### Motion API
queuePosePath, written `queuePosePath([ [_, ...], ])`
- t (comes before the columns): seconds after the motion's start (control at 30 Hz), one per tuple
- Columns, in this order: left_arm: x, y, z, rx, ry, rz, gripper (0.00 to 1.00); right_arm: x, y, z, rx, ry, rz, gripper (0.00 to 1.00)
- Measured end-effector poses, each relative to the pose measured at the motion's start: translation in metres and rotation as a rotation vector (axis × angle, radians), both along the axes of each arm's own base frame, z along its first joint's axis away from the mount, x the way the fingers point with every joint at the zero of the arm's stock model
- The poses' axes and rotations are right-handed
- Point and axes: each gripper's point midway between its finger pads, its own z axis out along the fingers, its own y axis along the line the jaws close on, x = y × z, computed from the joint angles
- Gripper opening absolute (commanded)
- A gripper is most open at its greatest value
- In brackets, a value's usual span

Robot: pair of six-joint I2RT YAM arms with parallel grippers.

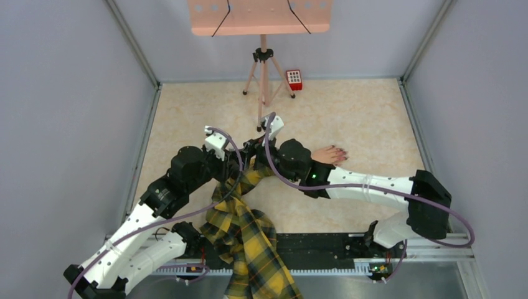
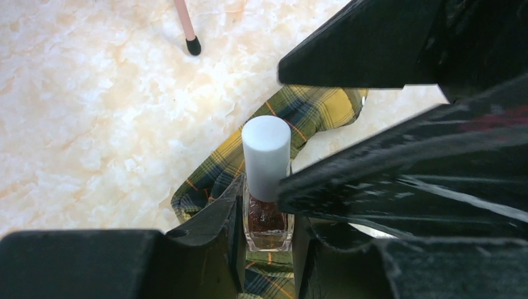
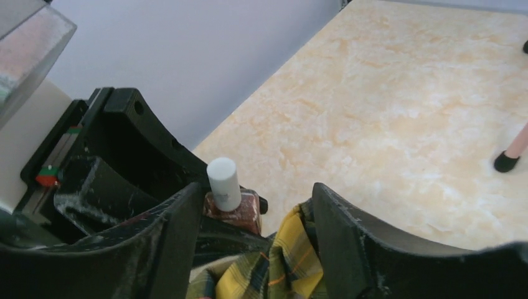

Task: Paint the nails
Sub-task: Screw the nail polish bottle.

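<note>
The pale mannequin hand (image 1: 327, 154) lies palm down right of centre, with tiny dark red nails (image 1: 340, 151) at its fingertips. Its yellow-black plaid sleeve (image 1: 249, 233) trails to the near edge. My left gripper (image 2: 268, 212) is shut on a small glass nail polish bottle (image 2: 268, 219) of dark red polish with a white cap (image 2: 266, 152), held upright over the sleeve (image 2: 218, 171). My right gripper (image 3: 256, 193) is open over the sleeve (image 3: 292, 255). The cap (image 3: 223, 182) shows between its fingers, close to the left one. Both grippers meet left of the hand in the top view.
A pink tripod (image 1: 263, 75) holding a pink board (image 1: 260, 15) stands at the back, a small red keypad box (image 1: 294, 80) beside it. One tripod foot shows in the left wrist view (image 2: 193, 45) and in the right wrist view (image 3: 505, 162). Grey walls enclose the marble table (image 1: 373, 118).
</note>
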Motion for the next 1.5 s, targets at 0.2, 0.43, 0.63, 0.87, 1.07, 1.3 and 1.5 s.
queuePosePath([
  [0.2,0.001,-0.005,0.006,-0.022,-0.017,-0.017,0.00,-0.001,-0.025,0.004,-0.019,-0.037,-0.046,0.90],
  [0.43,0.007,-0.009,0.021,-0.063,-0.070,-0.015,0.00,-0.011,-0.058,-0.006,-0.061,-0.039,-0.059,0.92],
  [0.63,0.005,-0.016,0.025,-0.083,-0.075,-0.053,0.00,-0.007,-0.099,-0.007,-0.017,-0.047,-0.054,0.94],
  [0.87,-0.029,-0.055,0.026,-0.163,-0.009,-0.351,0.00,-0.027,-0.123,0.001,0.081,-0.108,0.063,0.96],
  [1.07,-0.081,-0.083,0.042,-0.273,0.040,-0.695,0.00,-0.061,-0.129,0.039,0.192,-0.229,0.206,0.93],
  [1.3,-0.117,-0.091,0.044,-0.336,0.144,-0.917,0.00,-0.088,-0.113,0.048,0.237,-0.288,0.396,0.78],
  [1.5,-0.129,-0.092,0.049,-0.354,0.145,-0.988,0.00,-0.101,-0.095,0.041,0.271,-0.255,0.531,0.72],
])
